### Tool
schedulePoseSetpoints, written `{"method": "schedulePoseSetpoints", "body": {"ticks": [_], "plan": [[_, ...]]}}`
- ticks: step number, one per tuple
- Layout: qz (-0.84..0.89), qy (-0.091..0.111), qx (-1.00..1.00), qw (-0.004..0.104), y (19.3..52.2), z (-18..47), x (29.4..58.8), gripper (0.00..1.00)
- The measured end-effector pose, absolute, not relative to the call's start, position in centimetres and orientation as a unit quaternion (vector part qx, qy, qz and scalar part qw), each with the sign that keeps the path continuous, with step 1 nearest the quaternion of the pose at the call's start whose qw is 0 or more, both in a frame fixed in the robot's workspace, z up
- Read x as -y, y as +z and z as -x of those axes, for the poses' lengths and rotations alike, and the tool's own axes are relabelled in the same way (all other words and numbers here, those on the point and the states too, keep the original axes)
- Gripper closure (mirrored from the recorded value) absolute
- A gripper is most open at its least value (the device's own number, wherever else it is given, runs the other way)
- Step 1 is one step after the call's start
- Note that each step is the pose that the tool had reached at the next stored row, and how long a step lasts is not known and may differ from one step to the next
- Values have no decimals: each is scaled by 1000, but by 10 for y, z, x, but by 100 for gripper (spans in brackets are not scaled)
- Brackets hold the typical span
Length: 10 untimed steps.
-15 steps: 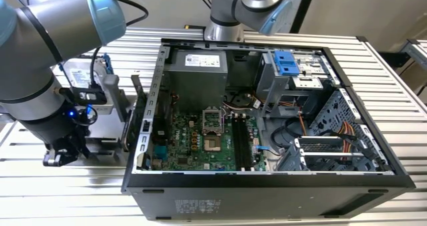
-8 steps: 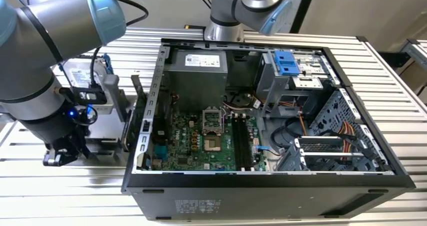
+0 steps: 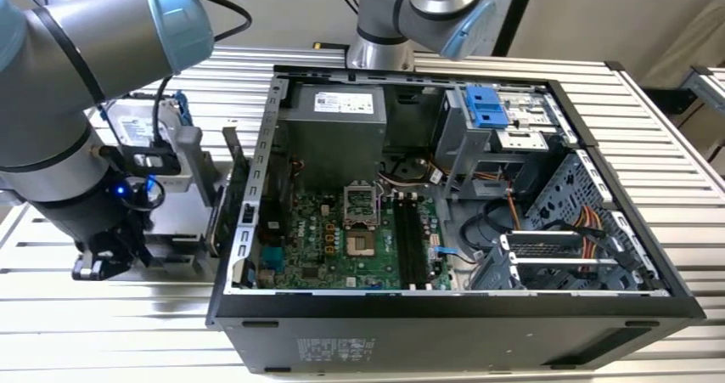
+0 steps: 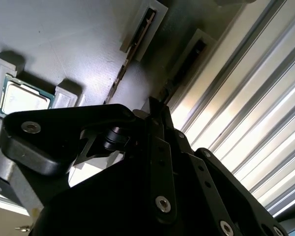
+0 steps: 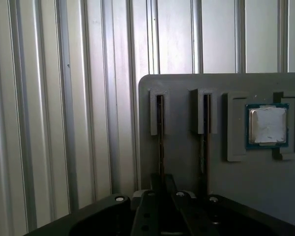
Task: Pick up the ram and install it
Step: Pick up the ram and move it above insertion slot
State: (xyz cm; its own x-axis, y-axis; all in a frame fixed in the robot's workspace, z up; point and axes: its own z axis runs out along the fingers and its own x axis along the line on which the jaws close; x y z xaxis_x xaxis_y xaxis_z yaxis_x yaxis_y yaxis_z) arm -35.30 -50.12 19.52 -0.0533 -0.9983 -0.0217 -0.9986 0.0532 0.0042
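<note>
The pincer (image 5: 162,189) is down at the grey parts holder (image 5: 187,86), beside the open computer case (image 3: 453,319) on the exterior view's left. It is lined up with one end of the ram (image 5: 160,140), but from where I stand I cannot tell whether it is apart, together or already clamped on the stick, nor whether it touches it. The ram stands on its thin edge in the holder's slot nearest the rim, just beside the ribbed metal desk (image 5: 64,123). A second stick (image 5: 205,142) sits the same way in the neighbouring slot, and further along the holder a small square processor chip (image 5: 268,125) lies flat in its own recess. Over in the case the green motherboard (image 3: 340,247) lies exposed, and its long black memory slots (image 3: 410,239) look unfilled, well apart from the arm. So I would say the job is at its very start. The approach to the ram seems made, yet the stick is seated in the holder, not lifted. The lift, the carry across to the case and the pressing into a slot all look not yet done.
</note>
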Motion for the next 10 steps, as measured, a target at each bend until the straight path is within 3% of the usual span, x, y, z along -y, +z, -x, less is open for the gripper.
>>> {"method": "schedulePoseSetpoints", "body": {"ticks": [10], "plan": [[688,9,-726,6,206,353,501,100]]}}
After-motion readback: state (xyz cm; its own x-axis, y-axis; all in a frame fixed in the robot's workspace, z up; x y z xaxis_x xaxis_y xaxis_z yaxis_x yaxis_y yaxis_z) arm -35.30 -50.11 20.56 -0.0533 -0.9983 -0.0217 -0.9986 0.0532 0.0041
